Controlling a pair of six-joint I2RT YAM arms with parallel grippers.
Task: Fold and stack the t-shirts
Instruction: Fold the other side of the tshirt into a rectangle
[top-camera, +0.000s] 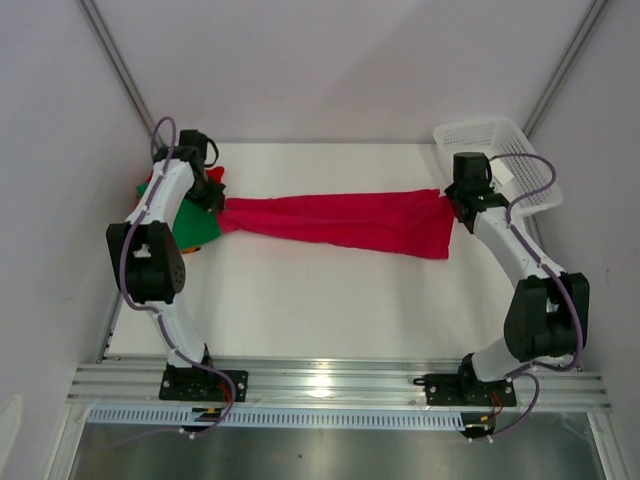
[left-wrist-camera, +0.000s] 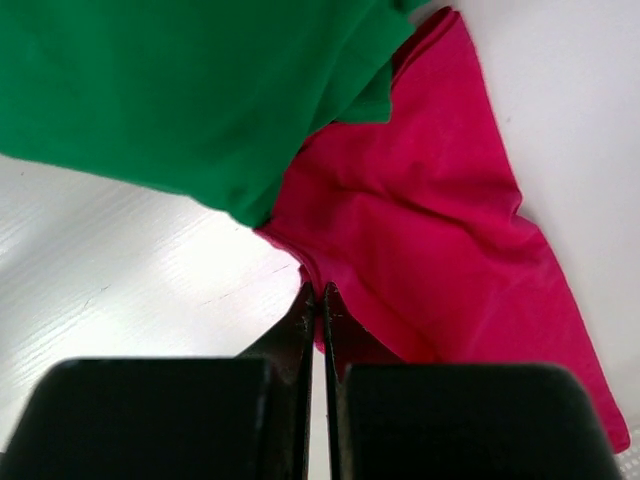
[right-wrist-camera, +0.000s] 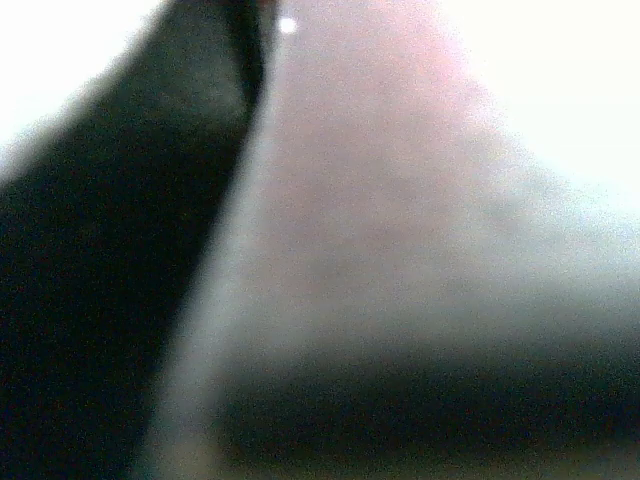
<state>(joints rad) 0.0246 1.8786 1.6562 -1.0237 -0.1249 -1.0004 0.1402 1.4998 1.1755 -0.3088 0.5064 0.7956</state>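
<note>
Our left hand (left-wrist-camera: 318, 292) is clenched, pinching one end of the single crimson t-shirt (top-camera: 340, 222). Our right hand (top-camera: 452, 203) is clamped on the other end (its own camera gives only a pinkish blur). The shirt stretches across the worktop (top-camera: 320, 310). By the left arm lie one green t-shirt (left-wrist-camera: 180, 90) and a sliver of one orange t-shirt (top-camera: 190, 247). One basket (top-camera: 500, 140) stands at the far right.

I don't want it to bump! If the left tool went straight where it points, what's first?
The left tool pinches the crimson t-shirt; straight past it, probably the green t-shirt, though depth is unclear.
</note>
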